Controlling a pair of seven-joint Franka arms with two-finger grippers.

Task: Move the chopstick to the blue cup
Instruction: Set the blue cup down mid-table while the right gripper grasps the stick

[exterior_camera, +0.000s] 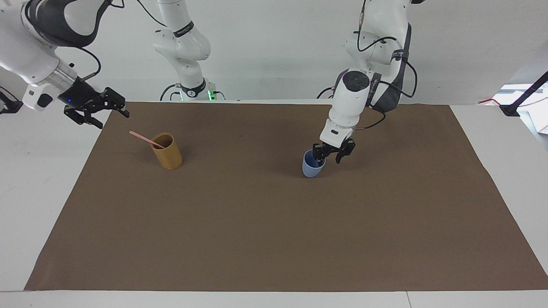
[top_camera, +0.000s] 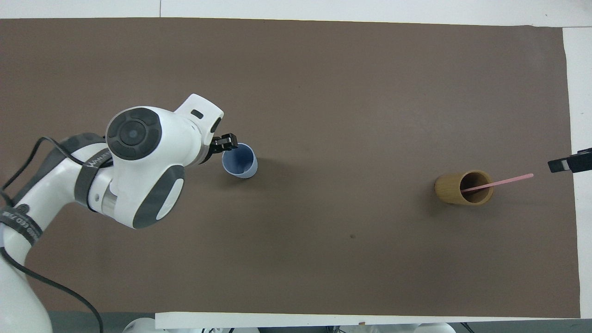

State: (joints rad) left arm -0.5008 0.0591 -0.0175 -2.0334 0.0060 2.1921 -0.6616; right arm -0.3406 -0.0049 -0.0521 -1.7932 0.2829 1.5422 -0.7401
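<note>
At the rim of the blue cup (exterior_camera: pixel 311 167), on the side toward the left arm's end of the table, our left gripper (exterior_camera: pixel 333 155) stands with its fingers parted, one fingertip at the lip and the other outside the wall; it grips nothing. The cup leans toward the left gripper on the brown mat (exterior_camera: pixel 274 239), near the middle of the table and with one finger still inside its rim, so we judge the placing of the cup as not quite done and the left arm's part as not yet finished. From above, the cup looks empty: we see only its blue floor.

Our right gripper (exterior_camera: pixel 97 112) hangs in the air over the mat's edge at the right arm's end of the table, fingers spread wide and holding nothing. Near it on the mat stands the tan cup (exterior_camera: pixel 167 151), upright, and the chopstick (exterior_camera: pixel 146 139) leans inside it, its lower end down in the cup and its upper end sticking out over the rim toward the right arm's end.

We take the step in hand to be the reach for the chopstick. The next move calls for the right gripper to come down on the free upper part, pinch that thin stick squarely, and draw it up along its lean so the tan cup does not tip. Then it must carry it across to the blue cup, well apart from here.
</note>
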